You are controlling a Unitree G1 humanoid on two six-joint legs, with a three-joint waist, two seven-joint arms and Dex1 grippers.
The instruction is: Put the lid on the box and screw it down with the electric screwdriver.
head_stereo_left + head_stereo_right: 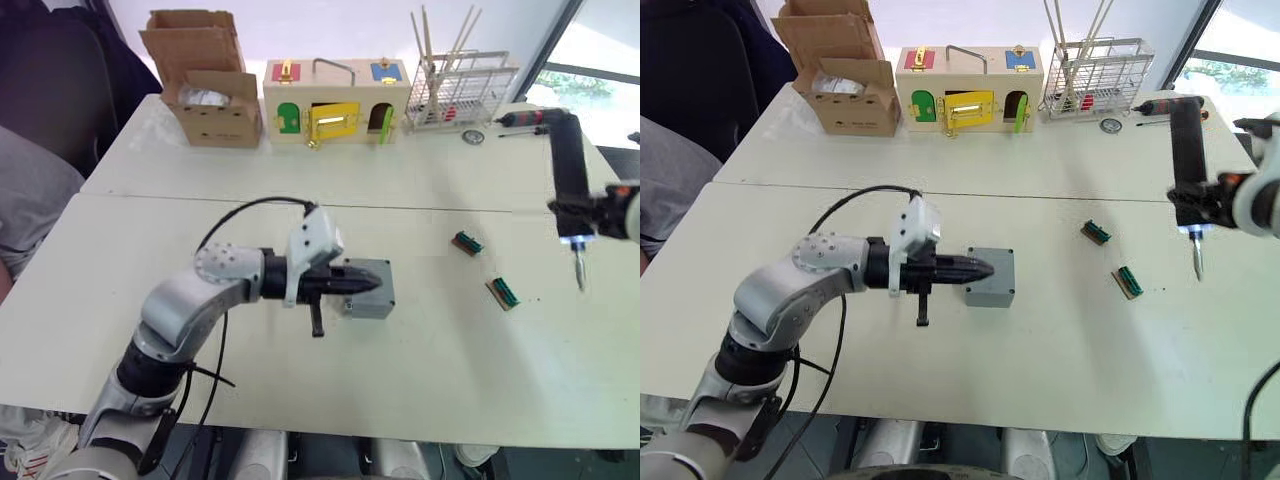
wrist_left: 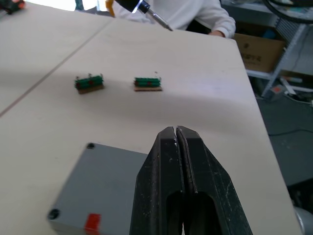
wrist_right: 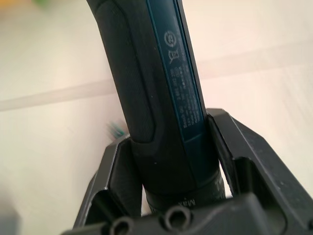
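The grey box (image 1: pixel 372 298) stands in the middle of the table, with a red mark (image 2: pixel 92 223) on one side. The lid (image 2: pixel 105 176) lies flat on top of it, with screw holes at its corners. My left gripper (image 1: pixel 378 283) is shut with nothing in it. Its tips (image 2: pixel 176 131) reach over the lid's edge, and I cannot tell whether they touch it. To the far right, my right gripper (image 1: pixel 588 213) is shut on the electric screwdriver (image 1: pixel 568 160). It holds the tool tilted above the table, its bit (image 1: pixel 580 272) slanting down toward the near edge and its light on.
Two small green terminal blocks (image 1: pixel 467 242) (image 1: pixel 503 292) lie between the box and the screwdriver. A cardboard box (image 1: pixel 205 90), a wooden box with coloured doors (image 1: pixel 335 105) and a wire rack (image 1: pixel 458 90) line the far edge. A person (image 1: pixel 30 200) sits at the left.
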